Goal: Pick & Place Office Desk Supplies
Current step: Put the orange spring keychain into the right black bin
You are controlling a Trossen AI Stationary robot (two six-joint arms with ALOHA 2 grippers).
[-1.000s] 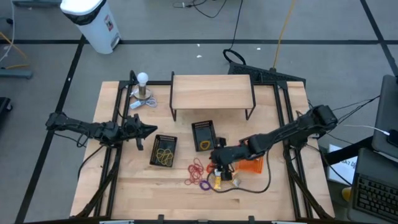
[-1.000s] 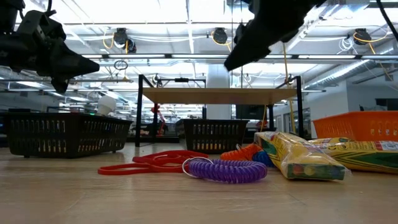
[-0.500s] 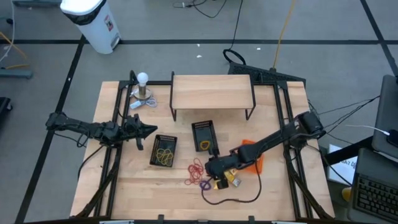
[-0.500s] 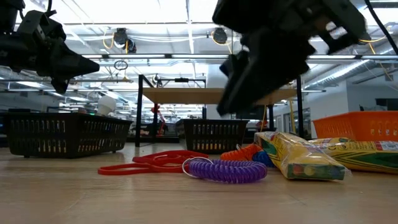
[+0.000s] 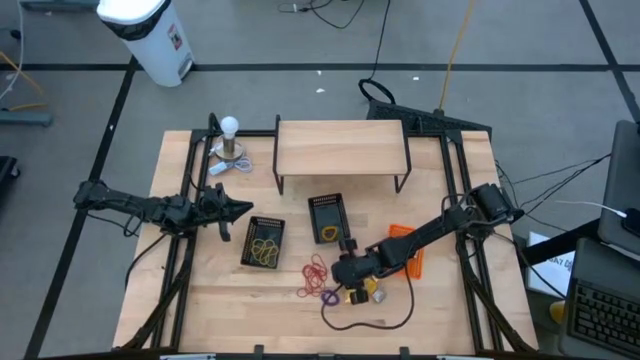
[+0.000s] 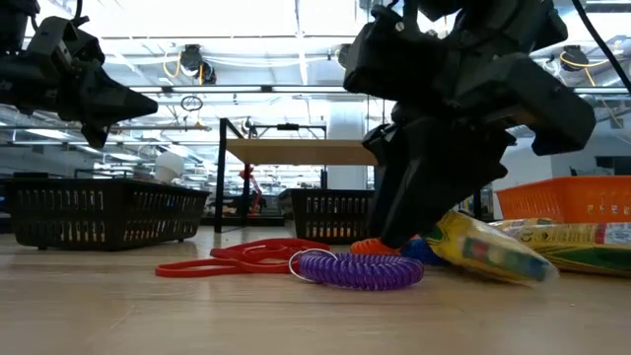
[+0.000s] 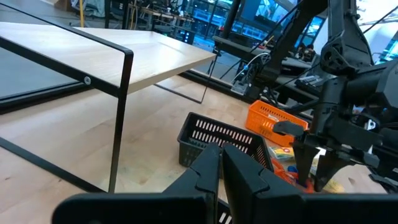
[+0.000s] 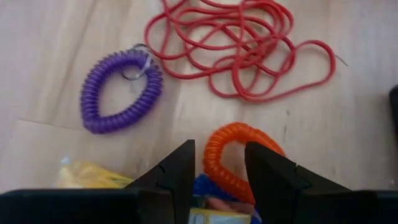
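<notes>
The right claw (image 8: pixel 219 171) is being held low over the tabletop (image 5: pixel 220 300), its two fingers (image 8: pixel 171 177) apart with nothing between them. Directly beneath the gap an orange coil band (image 8: pixel 233 158) is lying, one finger to either side of its near curve; whether the tips are touching it cannot be told. Just beside the claw, a purple coil band (image 8: pixel 118 90) is resting flat, and beyond both a loose tangle of red rubber bands (image 8: pixel 242 50) is spread out. Tucked right against the claw, yellow packets (image 6: pixel 493 247) and a blue item are being partly hidden by the fingers. A little farther off, an orange bin (image 5: pixel 405 250) is sitting at the arm's side, and two black baskets (image 5: pixel 265 240) are standing ahead of the pile, the one farther from the claw already holding yellow bands.

The step in hand is judged to be the pick of the orange coil band. The next move is thought to call for a slight lowering, a closing of the fingers across the coil's rim, then a lift toward a basket.

The left claw (image 5: pixel 240 208) is waiting well apart, raised beyond the baskets, with its fingers pressed together.
</notes>
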